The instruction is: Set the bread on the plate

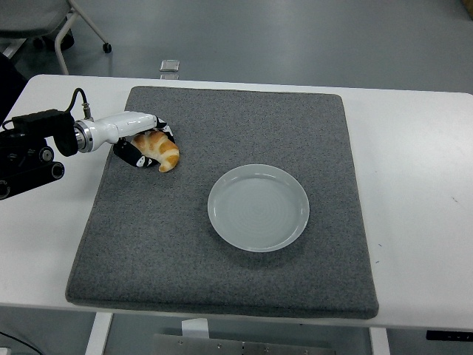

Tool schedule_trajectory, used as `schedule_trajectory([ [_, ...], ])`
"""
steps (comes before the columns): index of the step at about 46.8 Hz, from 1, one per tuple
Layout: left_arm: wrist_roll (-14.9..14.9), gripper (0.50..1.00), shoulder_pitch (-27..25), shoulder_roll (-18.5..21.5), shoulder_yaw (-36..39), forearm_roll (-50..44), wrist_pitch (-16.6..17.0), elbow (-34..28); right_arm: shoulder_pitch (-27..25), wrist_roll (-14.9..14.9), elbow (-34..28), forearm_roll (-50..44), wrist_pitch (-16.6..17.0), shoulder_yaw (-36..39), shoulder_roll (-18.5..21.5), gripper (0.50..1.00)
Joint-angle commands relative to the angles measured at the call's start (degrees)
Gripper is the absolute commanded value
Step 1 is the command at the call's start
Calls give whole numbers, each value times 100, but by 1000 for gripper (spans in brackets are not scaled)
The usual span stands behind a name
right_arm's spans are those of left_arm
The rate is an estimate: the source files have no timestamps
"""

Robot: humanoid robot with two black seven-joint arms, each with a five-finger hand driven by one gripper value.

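The bread is a golden-brown croissant [160, 151] on the grey mat [222, 244], at its upper left. My left hand [144, 144] comes in from the left edge and its fingers are curled around the croissant, thumb below and fingers above. The white plate [258, 207] lies empty on the middle of the mat, to the right of and nearer than the croissant. The right arm is out of view.
The grey mat covers most of the white table [421, 185]. A small grey object [170, 66] lies on the floor beyond the table's far edge. A chair base [74, 29] stands at the top left.
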Motion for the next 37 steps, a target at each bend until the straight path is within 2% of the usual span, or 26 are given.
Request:
schedule_trajectory([
  [1,-9,500,-8,-1,-9,0,2,-6,0,0,0,0,1,-1,0,930],
  [10,-9,500,-122,-1,-53,-79,46,-50,0,0,0,0,1,-1,0,930],
  [21,-18,500,-755,113,-79,-132,-42,-138,0,0,0,0,-8,-1,0,932],
  [37,-18,500,-1528,518,-79,-176,-121,-455,0,0,0,0,-8,-1,0,930],
])
